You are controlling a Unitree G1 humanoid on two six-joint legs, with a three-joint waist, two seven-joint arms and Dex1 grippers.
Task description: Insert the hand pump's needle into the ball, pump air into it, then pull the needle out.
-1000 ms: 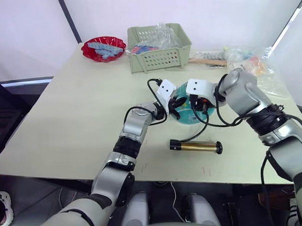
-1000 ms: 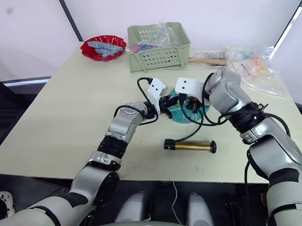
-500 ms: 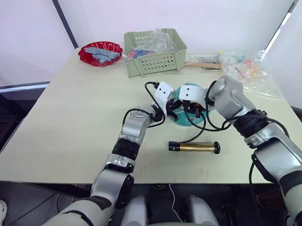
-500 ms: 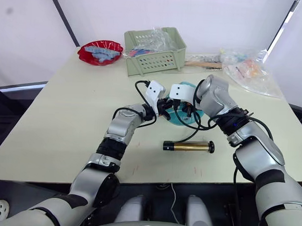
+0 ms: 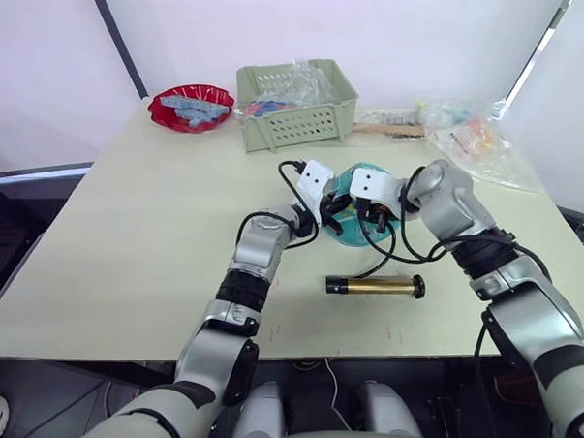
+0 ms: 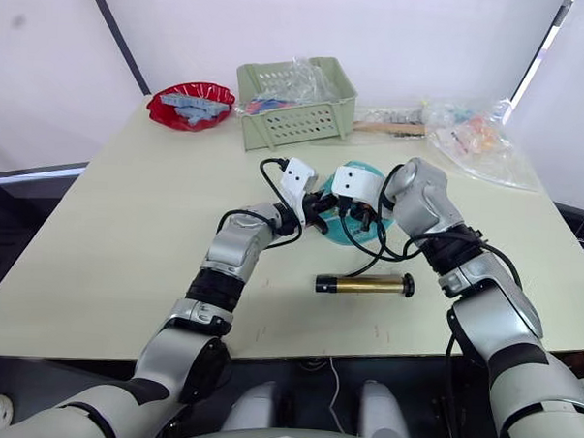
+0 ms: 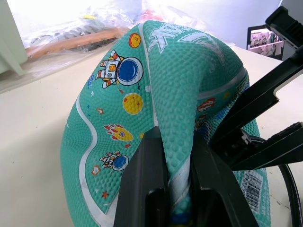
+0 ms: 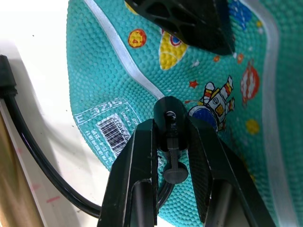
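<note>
The teal ball (image 5: 355,183), soft and creased, lies mid-table between both grippers. My left gripper (image 7: 173,161) is shut on a pinched fold of the ball (image 7: 156,80). My right gripper (image 8: 170,142) is shut on the needle's black fitting (image 8: 169,118), which sits against the ball (image 8: 142,61) near its barcode sticker (image 8: 111,132). The metal pin itself is hidden. The bronze hand pump (image 5: 376,284) lies flat on the table in front of the ball. Its black hose (image 5: 378,257) curves up to the fitting.
A green slotted basket (image 5: 297,103) stands behind the ball, with a red bowl (image 5: 190,108) to its left. Plastic bags (image 5: 470,139) and a wooden handle (image 5: 388,131) lie at the back right. The table's (image 5: 145,251) front edge runs close in front of the pump.
The head camera has shifted. My right elbow has dropped slightly. Both grippers stay at the ball, and the pump lies where it was.
</note>
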